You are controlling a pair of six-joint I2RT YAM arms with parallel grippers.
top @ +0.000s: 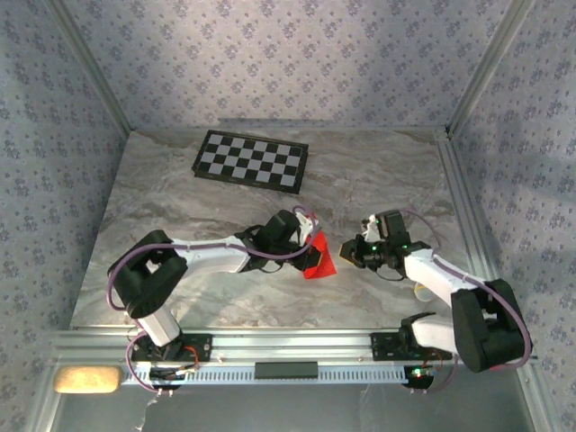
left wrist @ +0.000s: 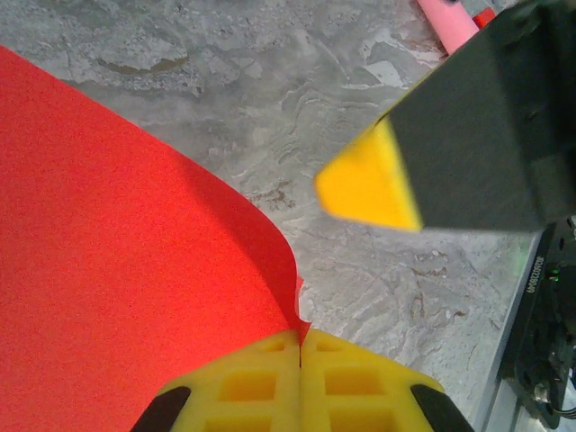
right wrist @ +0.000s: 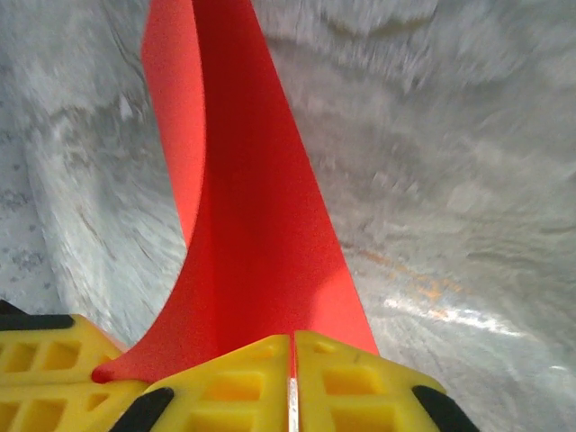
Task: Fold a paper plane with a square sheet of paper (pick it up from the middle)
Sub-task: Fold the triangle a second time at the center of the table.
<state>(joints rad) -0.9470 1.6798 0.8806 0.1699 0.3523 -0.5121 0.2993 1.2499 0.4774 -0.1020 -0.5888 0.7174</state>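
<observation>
Square sheet of paper (left wrist: 117, 270) edge-pinched in left pincer (left wrist: 300, 355); right pincer (right wrist: 292, 378) near.

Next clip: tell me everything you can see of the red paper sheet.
The square sheet of paper is thin, plain bright red, held up over the grey marbled table and bowed into a curve rather than flat. The left gripper is shut on one edge. The sheet stops short of the closed fingertips of the right gripper. It sits mid-table, nearer than the checkerboard.
</observation>
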